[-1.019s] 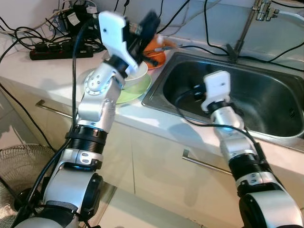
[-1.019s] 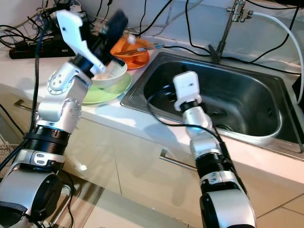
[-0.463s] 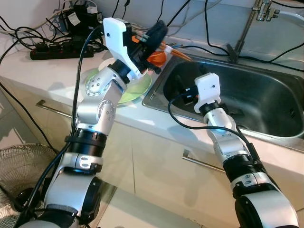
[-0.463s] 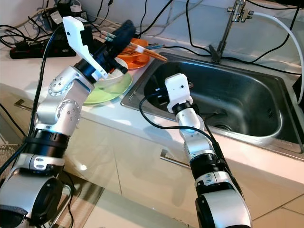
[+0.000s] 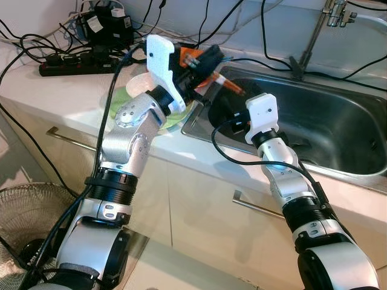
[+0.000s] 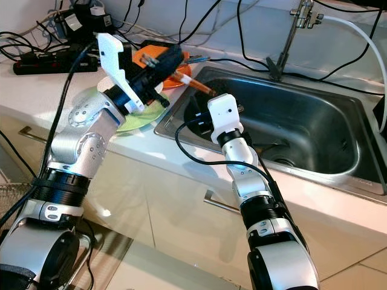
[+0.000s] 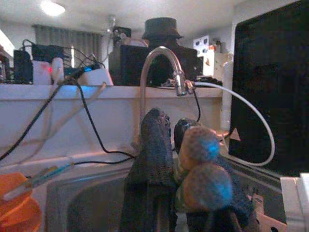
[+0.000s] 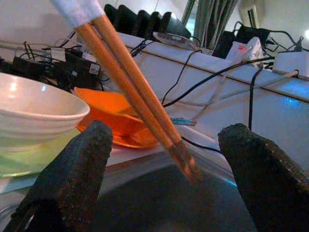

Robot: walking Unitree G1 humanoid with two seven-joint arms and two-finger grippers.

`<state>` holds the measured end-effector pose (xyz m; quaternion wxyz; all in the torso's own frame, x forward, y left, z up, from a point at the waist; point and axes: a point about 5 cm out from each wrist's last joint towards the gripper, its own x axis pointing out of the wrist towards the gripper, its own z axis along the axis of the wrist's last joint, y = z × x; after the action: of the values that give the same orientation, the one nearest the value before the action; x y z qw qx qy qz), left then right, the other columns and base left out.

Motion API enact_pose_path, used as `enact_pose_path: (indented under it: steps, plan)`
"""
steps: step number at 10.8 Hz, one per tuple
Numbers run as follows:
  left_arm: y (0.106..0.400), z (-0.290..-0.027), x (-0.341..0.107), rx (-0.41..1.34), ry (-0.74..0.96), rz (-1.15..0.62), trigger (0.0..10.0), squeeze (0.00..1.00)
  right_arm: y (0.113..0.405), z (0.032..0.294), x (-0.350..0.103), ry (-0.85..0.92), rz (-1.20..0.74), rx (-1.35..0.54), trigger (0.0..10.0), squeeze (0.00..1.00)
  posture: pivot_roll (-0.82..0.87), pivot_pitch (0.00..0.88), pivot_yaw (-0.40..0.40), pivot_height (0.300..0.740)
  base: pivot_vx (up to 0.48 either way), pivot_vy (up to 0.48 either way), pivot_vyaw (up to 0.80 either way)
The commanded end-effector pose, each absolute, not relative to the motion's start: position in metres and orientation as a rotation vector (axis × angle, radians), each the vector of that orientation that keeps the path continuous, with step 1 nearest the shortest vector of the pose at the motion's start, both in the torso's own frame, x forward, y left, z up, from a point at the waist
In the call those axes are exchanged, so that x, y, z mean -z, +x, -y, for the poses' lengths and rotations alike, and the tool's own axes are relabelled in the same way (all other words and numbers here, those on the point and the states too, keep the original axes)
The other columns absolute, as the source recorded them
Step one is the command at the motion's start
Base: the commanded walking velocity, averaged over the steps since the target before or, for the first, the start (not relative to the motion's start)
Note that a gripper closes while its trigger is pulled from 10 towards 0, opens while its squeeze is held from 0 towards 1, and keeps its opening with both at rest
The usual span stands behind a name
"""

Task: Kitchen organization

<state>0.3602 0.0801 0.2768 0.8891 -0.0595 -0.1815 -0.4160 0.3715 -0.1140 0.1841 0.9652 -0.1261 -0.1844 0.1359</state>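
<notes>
sink (image 5: 338,130) set in the table (image 5: 54,90); bowl (image 8: 34,113) on plate (image 6: 136,124) left of it; power strip (image 5: 72,65) behind.

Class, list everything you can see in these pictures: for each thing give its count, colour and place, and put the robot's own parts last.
chopsticks: pair, orange-brown, held out over the sink's left side
white bowl: one, white, on the green plate
green plate: one, green, counter left of sink
orange dishes: two, orange, behind the bowl
sink: one, steel, set in the counter
tap: one, metal, behind the sink
power strip: one, black, back-left counter
fan: one, on the floor, left
left pincer: black, shut on chopsticks
right pincer: black, open, facing the chopsticks
</notes>
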Motion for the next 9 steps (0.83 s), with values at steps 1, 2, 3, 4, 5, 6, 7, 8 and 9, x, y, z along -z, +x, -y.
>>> enact_pose_path:
  steps: [1, 2, 3, 4, 5, 6, 7, 8, 9]
  plan:
    - [0.3579, -0.0754, -0.2731, 0.891, -0.095, 0.358, 10.0, 0.00, 0.3722, 0.1125, -0.1902, -0.255, 0.400, -0.277, 10.0, 0.00, 0.19, 0.000, -0.005, 0.740, 0.000, 0.000, 0.00]
    - [0.3578, -0.0747, -0.2717, 0.896, -0.090, 0.349, 10.0, 0.00, 0.3723, 0.1120, -0.1902, -0.253, 0.399, -0.277, 10.0, 0.00, 0.19, 0.000, -0.003, 0.740, 0.000, 0.000, 0.00]
    - [0.3572, -0.0739, -0.2705, 0.903, -0.085, 0.342, 10.0, 0.00, 0.3722, 0.1112, -0.1898, -0.251, 0.397, -0.280, 10.0, 0.00, 0.19, 0.000, -0.003, 0.740, 0.000, 0.000, 0.00]
    - [0.3559, -0.0718, -0.2682, 0.920, -0.078, 0.330, 10.0, 0.00, 0.3723, 0.1097, -0.1887, -0.250, 0.392, -0.284, 10.0, 0.00, 0.19, 0.000, -0.003, 0.740, 0.000, 0.000, 0.00]
    - [0.3551, -0.0710, -0.2665, 0.925, -0.068, 0.321, 10.0, 0.00, 0.3726, 0.1094, -0.1883, -0.248, 0.388, -0.282, 10.0, 0.00, 0.19, 0.000, -0.003, 0.740, 0.000, 0.000, 0.00]
    - [0.3541, -0.0708, -0.2655, 0.930, -0.064, 0.317, 10.0, 0.00, 0.3728, 0.1091, -0.1880, -0.248, 0.387, -0.279, 0.0, 0.00, 0.19, 0.000, -0.003, 0.740, 0.000, 0.000, 0.00]
    - [0.3536, -0.0706, -0.2656, 0.933, -0.064, 0.316, 10.0, 0.00, 0.3728, 0.1090, -0.1878, -0.247, 0.386, -0.278, 0.0, 0.00, 0.20, 0.000, -0.003, 0.740, 0.000, 0.000, 0.00]
    - [0.3527, -0.0691, -0.2667, 0.940, -0.061, 0.318, 10.0, 0.00, 0.3730, 0.1077, -0.1878, -0.242, 0.385, -0.284, 0.0, 0.00, 0.20, 0.000, -0.003, 0.740, 0.000, 0.000, 0.00]
    - [0.3523, -0.0683, -0.2673, 0.943, -0.057, 0.320, 10.0, 0.00, 0.3731, 0.1072, -0.1878, -0.242, 0.385, -0.286, 0.0, 0.00, 0.20, 0.000, -0.003, 0.740, 0.000, 0.000, 0.00]
